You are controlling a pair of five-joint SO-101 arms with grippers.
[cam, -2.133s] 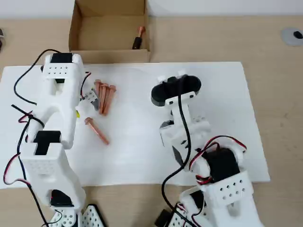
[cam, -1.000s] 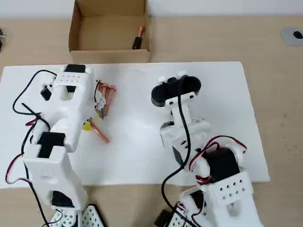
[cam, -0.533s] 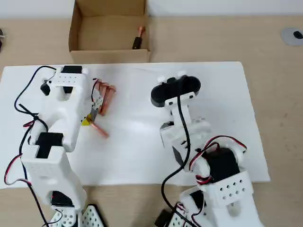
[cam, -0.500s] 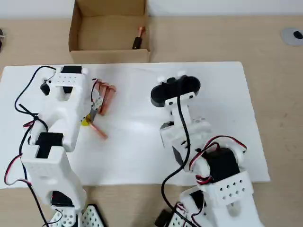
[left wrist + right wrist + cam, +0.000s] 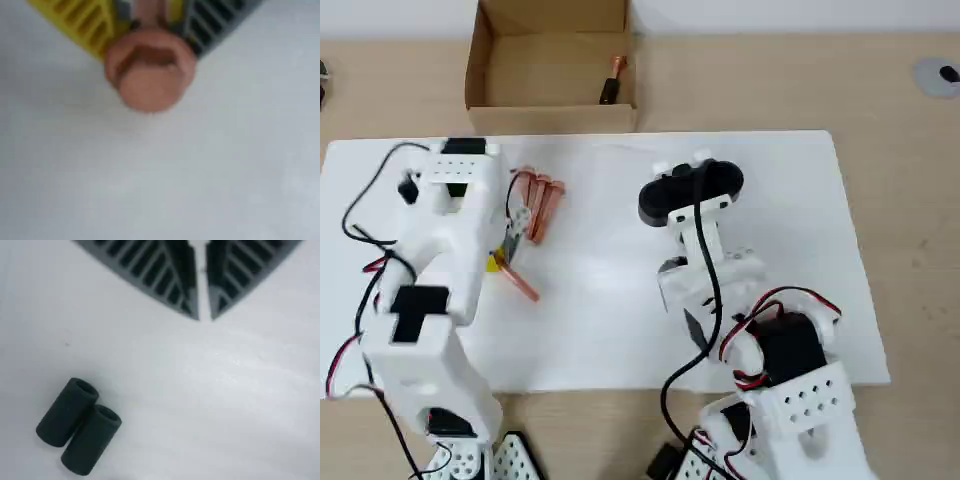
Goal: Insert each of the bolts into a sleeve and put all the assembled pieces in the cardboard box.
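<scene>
L pincer (image 5: 150, 30) clamps a bolt (image 5: 150, 75) (head-on in wrist view) — R pincer (image 5: 202, 315), closed empty, near two sleeves (image 5: 80, 426).

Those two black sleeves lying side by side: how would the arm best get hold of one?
Probably from above, with the jaws closing on its two ends. This sleeve lies on its side, its long wall touching the other sleeve, so no jaw fits between them; both ends are free.

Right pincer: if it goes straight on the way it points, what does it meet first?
Most likely the bare white sheet just ahead of the right pincer. The two black sleeves lie off to one side of that line; depth is unclear.
</scene>
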